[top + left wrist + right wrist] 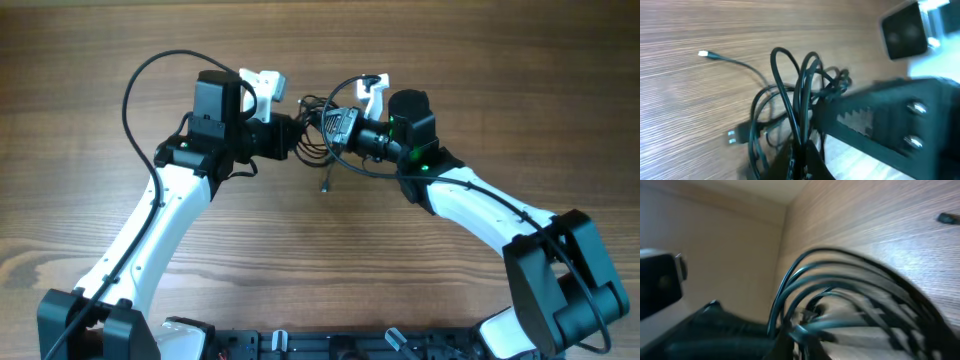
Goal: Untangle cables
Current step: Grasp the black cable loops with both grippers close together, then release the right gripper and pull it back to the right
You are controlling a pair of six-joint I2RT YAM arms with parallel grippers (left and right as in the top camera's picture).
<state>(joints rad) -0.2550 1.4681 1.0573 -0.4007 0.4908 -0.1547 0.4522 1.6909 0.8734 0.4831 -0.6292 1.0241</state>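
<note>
Toward the far middle of the wooden table [320, 260], the 2 arms meet tip to tip, with the cables [801, 100] bunched in a tangle of black loops between them. The left gripper [298, 136] is clamped tight on the bundle from 1 side and the right gripper [326, 126] is pinched closed on it from the other, the loops standing up off the wood. 1 loose strand trails away to a whitish tip [702, 54] hanging above the table, and another plug [732, 136] hangs beside the tangle.
</note>
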